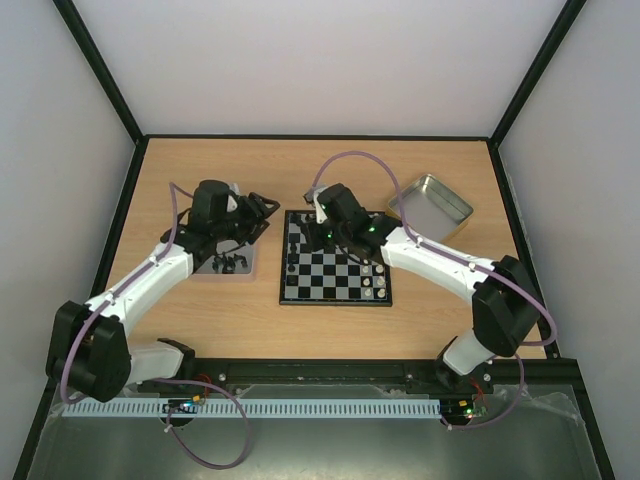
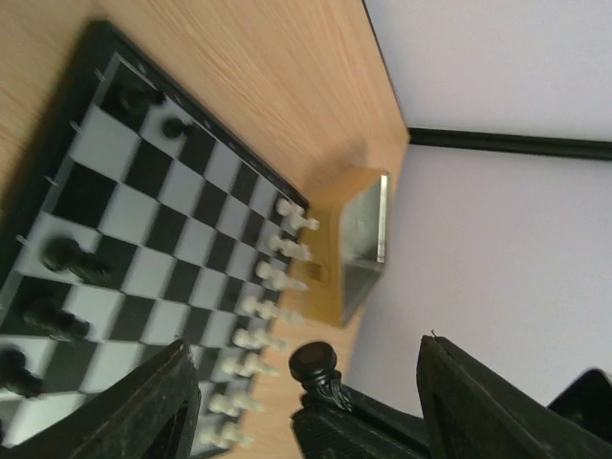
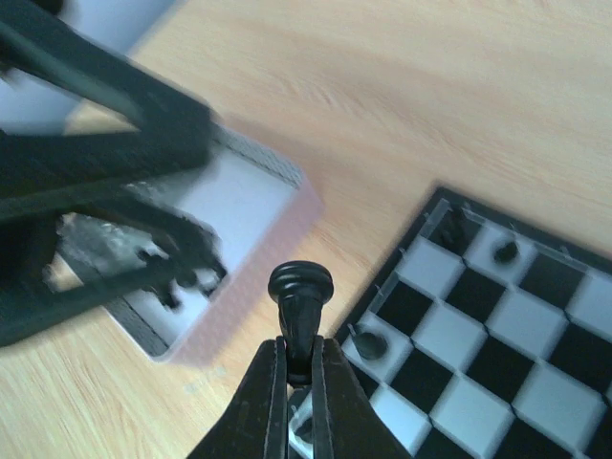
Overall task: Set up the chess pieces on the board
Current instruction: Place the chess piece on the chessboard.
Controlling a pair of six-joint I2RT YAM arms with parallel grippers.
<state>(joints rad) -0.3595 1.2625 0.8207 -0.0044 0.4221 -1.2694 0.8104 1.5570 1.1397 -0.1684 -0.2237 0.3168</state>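
Grip on a black pawn (image 3: 300, 287) over the board (image 1: 336, 290)
The right gripper (image 3: 300, 356) is closed tight on the pawn's upper part, above the board's edge; the left gripper (image 2: 304, 354) stands wide open and empty.

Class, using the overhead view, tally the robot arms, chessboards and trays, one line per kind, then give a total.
Robot arms: 2 (left arm, right arm)
Chessboard: 1
Trays: 2 (left tray, right tray)
Total: 5

A metal tray (image 1: 437, 200) rests at the wooden table's (image 1: 190, 170) far right corner.
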